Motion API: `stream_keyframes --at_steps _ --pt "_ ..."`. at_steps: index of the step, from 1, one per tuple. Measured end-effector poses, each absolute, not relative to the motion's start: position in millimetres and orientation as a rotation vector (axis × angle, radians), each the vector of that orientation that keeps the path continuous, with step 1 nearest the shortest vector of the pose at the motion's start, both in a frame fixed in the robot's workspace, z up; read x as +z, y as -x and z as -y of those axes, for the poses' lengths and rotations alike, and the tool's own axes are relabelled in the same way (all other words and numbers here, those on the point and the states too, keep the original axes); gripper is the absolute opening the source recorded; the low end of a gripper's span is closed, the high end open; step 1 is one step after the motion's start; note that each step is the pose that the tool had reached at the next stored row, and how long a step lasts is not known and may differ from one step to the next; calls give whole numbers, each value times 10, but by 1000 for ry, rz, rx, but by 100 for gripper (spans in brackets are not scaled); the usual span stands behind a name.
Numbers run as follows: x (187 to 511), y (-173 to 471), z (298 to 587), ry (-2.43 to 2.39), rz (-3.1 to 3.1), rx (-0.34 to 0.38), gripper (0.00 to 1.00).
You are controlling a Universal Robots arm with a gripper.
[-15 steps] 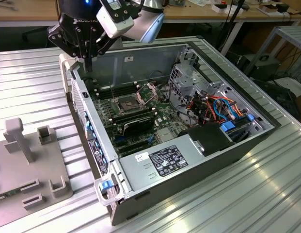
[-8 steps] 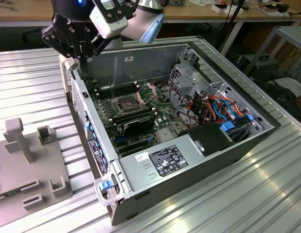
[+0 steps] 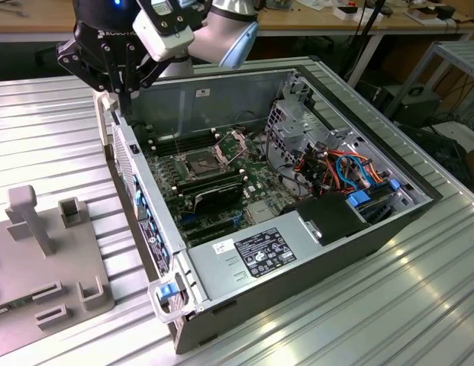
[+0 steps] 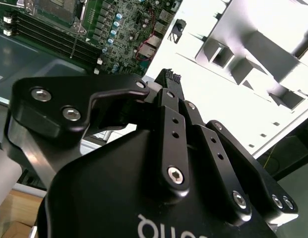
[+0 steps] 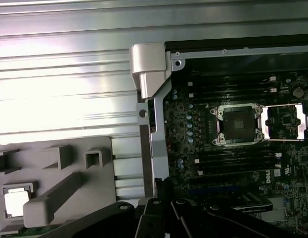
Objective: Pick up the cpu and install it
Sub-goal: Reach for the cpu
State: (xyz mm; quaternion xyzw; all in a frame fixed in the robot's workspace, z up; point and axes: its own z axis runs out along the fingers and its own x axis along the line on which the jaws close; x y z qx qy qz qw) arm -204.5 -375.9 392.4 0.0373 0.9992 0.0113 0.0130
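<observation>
The cpu [image 5: 16,202], a small silver square, lies in a pocket of the grey fixture plate [image 5: 96,196] in the first wrist view. The dark cpu socket [image 5: 238,124] on the motherboard stands bare, with its hinged metal plate [image 5: 283,121] swung back. In the exterior view the socket [image 3: 200,162] sits mid-board inside the open computer case. My gripper [image 3: 122,107] hangs over the case's far wall on the exterior view's left, between fixture and socket. Its fingers meet at the tips [image 4: 168,77] and hold nothing. It is well apart from the cpu.
The case's wall [image 3: 133,175] and its grey corner handle [image 5: 150,67] rise between the fixture and the motherboard. An upright post [image 3: 30,217] and block holders stand on the fixture [image 3: 69,259]. A power supply [image 3: 259,252] and coloured cables [image 3: 343,168] fill the case's near and right side.
</observation>
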Motion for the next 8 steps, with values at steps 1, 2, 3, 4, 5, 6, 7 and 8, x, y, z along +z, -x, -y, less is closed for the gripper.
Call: stream_keyframes --at_steps 1,2,3,4,5,6,7,8 --pt "3924 2051 3759 -116 -3113 35 11" --pt "3924 2053 3759 -116 -3113 35 11" --pt "3924 2055 3759 -116 -3113 35 11" --pt "3924 2056 3759 -116 -3113 35 11" --pt "3924 2056 3759 -116 -3113 35 11" --pt "3924 2056 3759 -116 -3113 35 11" --pt "3924 2056 3759 -116 -3113 35 11" --pt "3924 2056 3759 -116 -3113 35 11"
